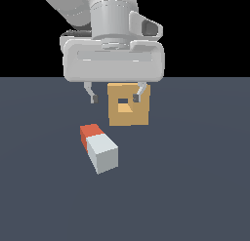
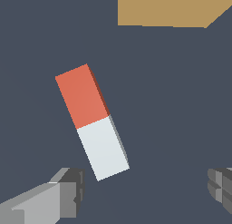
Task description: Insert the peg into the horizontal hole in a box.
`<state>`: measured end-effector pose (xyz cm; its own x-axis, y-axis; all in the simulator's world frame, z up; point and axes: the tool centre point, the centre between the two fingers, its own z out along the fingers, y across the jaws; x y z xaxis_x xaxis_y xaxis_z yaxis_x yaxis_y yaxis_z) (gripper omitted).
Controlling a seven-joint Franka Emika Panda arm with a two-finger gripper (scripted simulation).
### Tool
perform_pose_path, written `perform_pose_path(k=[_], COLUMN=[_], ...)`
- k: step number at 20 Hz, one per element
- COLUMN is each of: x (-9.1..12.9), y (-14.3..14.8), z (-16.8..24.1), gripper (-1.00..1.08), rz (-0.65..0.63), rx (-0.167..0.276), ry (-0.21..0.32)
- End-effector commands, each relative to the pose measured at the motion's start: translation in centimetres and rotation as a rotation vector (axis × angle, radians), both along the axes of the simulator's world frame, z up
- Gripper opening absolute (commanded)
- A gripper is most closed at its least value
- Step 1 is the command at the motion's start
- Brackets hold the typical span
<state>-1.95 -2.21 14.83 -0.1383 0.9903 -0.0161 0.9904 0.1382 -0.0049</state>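
In the exterior view we see the end effector (image 1: 115, 94) wide open and empty, above the table (image 1: 195, 186). The peg (image 1: 98, 147) lies flat, near the box (image 1: 128, 106) and its hole (image 1: 124, 103). In the wrist view the peg (image 2: 91, 121) lies free ahead of and below the fingers (image 2: 68, 191), apart from the box (image 2: 172, 10).

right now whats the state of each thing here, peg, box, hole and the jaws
peg: lying flat on the floor, not held, red end toward the box, at a slant to the hole's line
box: standing on the floor, apart from the peg
hole: empty
gripper: jaws open, holding nothing, raised above the floor
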Motion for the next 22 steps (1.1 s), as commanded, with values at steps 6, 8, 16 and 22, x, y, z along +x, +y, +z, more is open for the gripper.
perform_pose_path(k=[6,8,16,22], x=[-1.6,-2.0,-3.0,-3.3], y=[-1.0,-1.3,-2.3,-2.8], z=[-3.1,-4.0,-6.5,-7.4], gripper=[1.00,1.00,1.00,1.00], rz=[0.167,0.211,0.341,0.389], rx=[0.008,0.010,0.016,0.018], ry=[0.000,0.000,0.000,0.000])
